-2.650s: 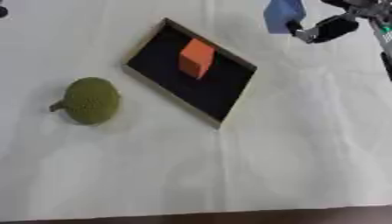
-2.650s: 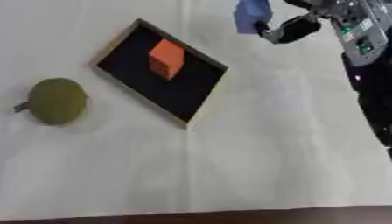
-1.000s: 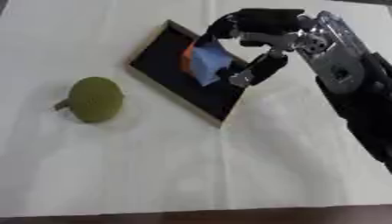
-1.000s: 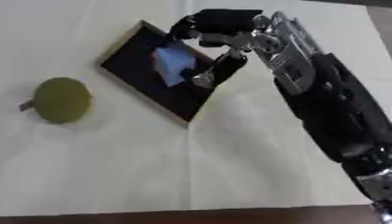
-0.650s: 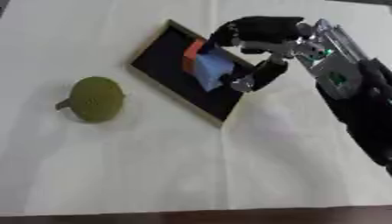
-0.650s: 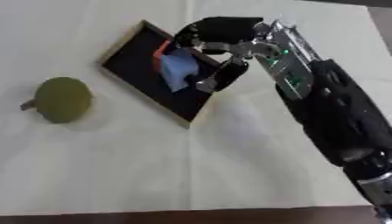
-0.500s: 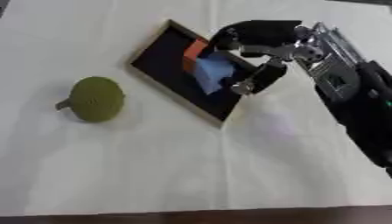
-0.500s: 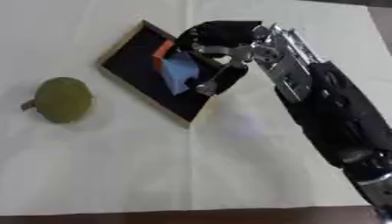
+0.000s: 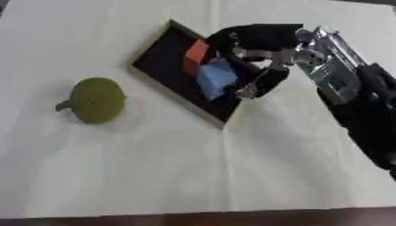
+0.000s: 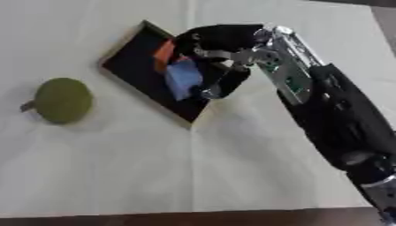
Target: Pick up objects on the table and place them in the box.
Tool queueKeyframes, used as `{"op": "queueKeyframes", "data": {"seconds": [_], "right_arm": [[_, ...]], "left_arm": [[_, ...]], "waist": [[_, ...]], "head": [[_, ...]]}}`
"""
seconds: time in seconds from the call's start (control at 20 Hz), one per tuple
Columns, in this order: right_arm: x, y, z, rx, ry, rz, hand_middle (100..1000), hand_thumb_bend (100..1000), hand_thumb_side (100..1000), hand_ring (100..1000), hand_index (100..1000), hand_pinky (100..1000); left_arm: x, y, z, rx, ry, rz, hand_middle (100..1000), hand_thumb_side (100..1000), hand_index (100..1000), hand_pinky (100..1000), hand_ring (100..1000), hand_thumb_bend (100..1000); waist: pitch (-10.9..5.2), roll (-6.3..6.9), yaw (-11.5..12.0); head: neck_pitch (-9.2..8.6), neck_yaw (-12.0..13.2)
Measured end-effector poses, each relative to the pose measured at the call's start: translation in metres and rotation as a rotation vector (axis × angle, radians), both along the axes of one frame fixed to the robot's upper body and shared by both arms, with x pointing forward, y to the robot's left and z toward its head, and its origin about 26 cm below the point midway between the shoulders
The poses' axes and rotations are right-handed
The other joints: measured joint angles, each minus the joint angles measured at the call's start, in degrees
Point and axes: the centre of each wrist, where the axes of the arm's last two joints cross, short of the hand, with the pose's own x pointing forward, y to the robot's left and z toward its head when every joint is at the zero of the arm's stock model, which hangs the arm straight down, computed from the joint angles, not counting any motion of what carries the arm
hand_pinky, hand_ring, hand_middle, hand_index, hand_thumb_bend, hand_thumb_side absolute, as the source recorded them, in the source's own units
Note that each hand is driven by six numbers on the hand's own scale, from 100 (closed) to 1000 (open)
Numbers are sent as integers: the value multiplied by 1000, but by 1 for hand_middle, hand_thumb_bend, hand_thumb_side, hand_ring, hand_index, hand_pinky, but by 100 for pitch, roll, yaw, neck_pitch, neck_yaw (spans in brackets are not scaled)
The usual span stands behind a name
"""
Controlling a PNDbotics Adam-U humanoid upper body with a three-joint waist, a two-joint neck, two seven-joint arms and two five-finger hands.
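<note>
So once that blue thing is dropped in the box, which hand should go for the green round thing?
Probably the left. The green round thing lies on the table's left side, left of the box, while the right hand is busy over the box with its fingers around the blue object. No left hand is in view, though.

Right hand [image 9: 259, 48] curled over the box [image 9: 166, 57], blue block [image 9: 216, 78] beside orange block [image 9: 196, 56]; green fruit [image 9: 97, 99] well left.

Right arm extended forward-left, its hand [image 9: 251, 48] curled with thumb opposed.
</note>
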Motion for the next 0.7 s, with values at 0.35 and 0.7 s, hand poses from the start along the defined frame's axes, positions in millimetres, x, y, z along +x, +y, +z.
{"op": "queueKeyframes", "data": {"seconds": [0.35,0.7], "right_arm": [[-1,1,1,-6,-27,14,833,265,230,1000,985,1000],[-4,-2,4,29,-16,29,789,100,141,1000,972,998]], "left_arm": [[0,0,0,3,4,0,763,674,815,680,756,100],[0,0,0,3,5,0,760,672,815,680,756,100]], "waist": [[-1,0,-8],[-5,13,-42]], "head": [[0,12],[-2,22]]}}
